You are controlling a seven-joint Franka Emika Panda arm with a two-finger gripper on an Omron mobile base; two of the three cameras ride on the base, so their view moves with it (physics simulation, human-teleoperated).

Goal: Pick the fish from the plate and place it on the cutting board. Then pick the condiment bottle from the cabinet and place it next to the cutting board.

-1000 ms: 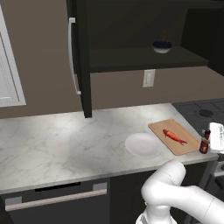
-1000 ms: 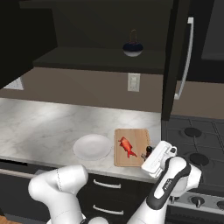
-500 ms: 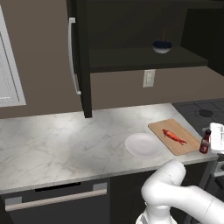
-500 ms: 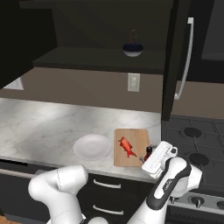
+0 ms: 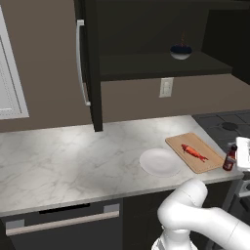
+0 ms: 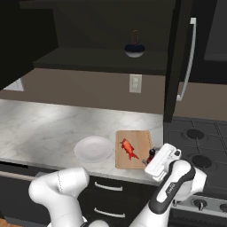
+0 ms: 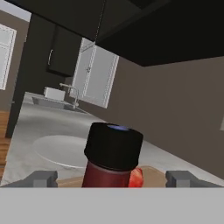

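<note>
One fish [image 5: 194,152], one plate [image 5: 159,162], one cutting board [image 5: 194,152] — one condiment bottle [image 5: 229,158], one dark bowl [image 5: 181,51]

Both base views look down from behind over the counter [image 5: 73,166]; hand view sits low, close.

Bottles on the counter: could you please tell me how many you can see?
1. The condiment bottle stands upright on the counter beside the cutting board, on the stove side, between the open fingers. Others may be hidden deeper in the cabinet.
</note>
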